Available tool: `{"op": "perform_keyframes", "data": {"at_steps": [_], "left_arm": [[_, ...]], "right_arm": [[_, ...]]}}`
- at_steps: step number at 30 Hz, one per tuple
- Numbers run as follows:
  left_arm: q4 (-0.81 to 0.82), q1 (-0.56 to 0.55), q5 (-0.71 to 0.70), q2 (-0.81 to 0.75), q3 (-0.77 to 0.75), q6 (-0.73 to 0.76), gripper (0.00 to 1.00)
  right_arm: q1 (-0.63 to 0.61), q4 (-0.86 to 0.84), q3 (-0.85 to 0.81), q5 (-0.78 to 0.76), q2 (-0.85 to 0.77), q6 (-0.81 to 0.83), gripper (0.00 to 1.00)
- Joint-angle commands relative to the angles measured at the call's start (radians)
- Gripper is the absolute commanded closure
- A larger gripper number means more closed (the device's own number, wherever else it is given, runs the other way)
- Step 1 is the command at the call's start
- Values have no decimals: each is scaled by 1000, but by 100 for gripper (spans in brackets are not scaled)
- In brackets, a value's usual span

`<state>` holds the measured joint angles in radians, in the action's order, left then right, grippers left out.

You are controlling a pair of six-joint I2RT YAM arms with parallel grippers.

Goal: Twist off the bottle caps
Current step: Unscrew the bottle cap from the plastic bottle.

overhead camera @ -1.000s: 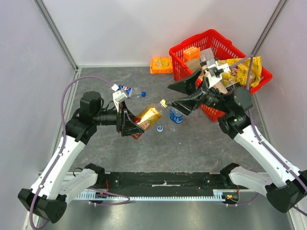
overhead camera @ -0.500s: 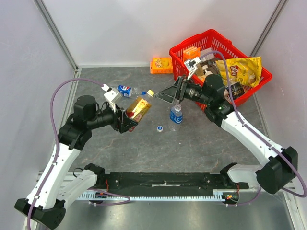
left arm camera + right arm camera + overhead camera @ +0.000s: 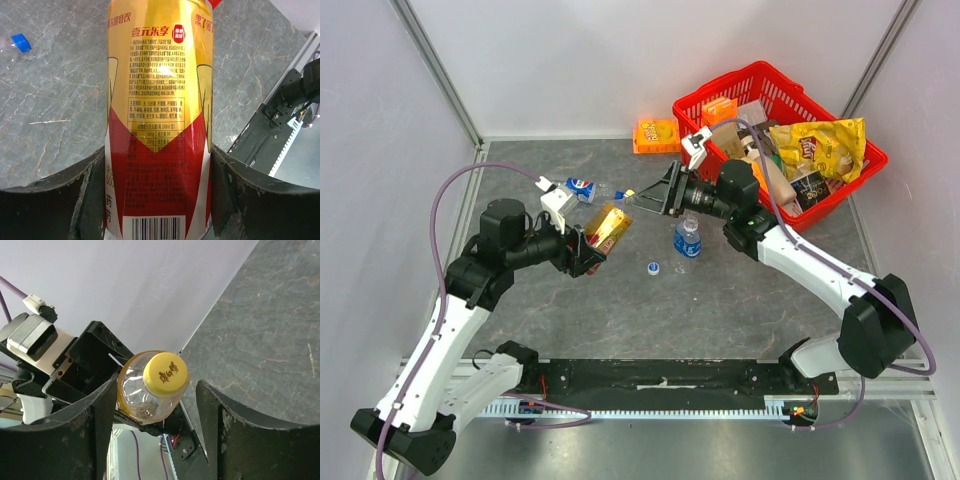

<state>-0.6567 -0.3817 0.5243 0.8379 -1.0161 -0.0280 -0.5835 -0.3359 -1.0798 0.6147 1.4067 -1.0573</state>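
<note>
My left gripper [image 3: 588, 248] is shut on the amber bottle [image 3: 608, 226] with the red and gold label and holds it tilted above the table. In the left wrist view my left gripper [image 3: 159, 200] clamps the bottle [image 3: 159, 100] on both sides. Its yellow cap [image 3: 629, 194] points at my right gripper [image 3: 640, 198]. In the right wrist view my right gripper [image 3: 156, 386] is open, jaws either side of the yellow cap [image 3: 165, 372]. A clear bottle [image 3: 687, 241] stands mid-table. A second clear bottle [image 3: 581, 186] with a blue cap [image 3: 618, 194] lies behind. A whitish cap [image 3: 652, 267] lies loose.
A red basket [image 3: 860, 172] full of snack packs stands at the back right, with a yellow chip bag [image 3: 817, 143] on top. An orange box [image 3: 656, 134] lies by the back wall. The lying bottle's blue cap also shows in the left wrist view [image 3: 21, 41].
My left gripper has carried the amber bottle to the left. My right arm has reached left after it, and its open jaws now flank the yellow cap.
</note>
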Motion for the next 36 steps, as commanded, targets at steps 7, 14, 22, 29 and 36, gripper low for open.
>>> {"op": "perform_keyframes", "data": {"at_steps": [7, 14, 22, 29, 36], "left_arm": [[16, -17, -10, -5, -6, 59, 64], [17, -31, -21, 9, -9, 65, 65], [11, -37, -33, 3, -9, 68, 66], [8, -42, -32, -3, -3, 71, 66], [8, -48, -24, -3, -3, 69, 66]], "right_arm": [[-19, -207, 32, -35, 29, -115, 44], [-19, -245, 60, -46, 17, -147, 49], [-19, -331, 95, -62, 12, -201, 31], [-18, -305, 113, -102, -12, -196, 43], [-16, -301, 138, -141, -43, -190, 63]]}}
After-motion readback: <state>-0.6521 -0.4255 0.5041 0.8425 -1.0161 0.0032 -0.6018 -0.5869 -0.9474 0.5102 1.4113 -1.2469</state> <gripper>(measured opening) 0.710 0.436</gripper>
